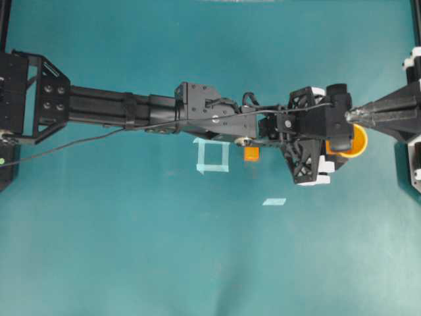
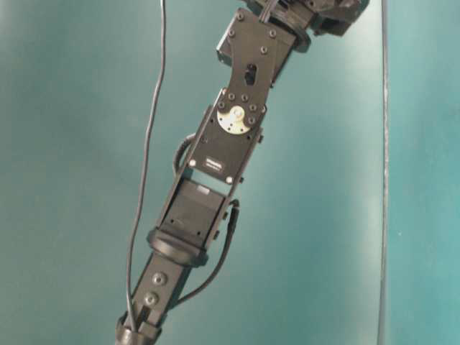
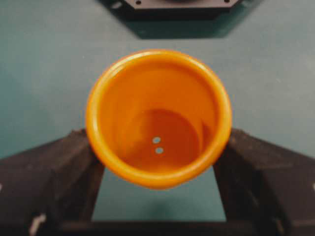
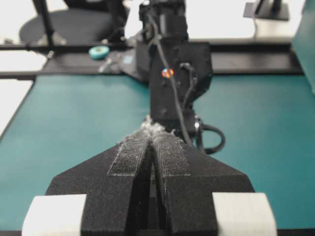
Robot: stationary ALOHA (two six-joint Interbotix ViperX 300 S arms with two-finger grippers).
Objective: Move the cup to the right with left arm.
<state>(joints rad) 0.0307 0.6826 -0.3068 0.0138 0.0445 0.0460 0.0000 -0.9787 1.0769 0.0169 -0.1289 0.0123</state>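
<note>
Between the left pincer's fingers [image 3: 54, 172] we see the orange cup [image 3: 158, 118] gripped; right pincer [image 4: 151, 142] closed.

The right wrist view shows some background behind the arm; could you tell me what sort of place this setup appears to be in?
Probably a robotics lab bench. A teal-covered table sits in a black frame, two black arms face each other, the left arm gripping the cup, and tape markers lie on the surface.

one cup [image 1: 357, 141], one cube [image 1: 251, 154], two arms.
</note>
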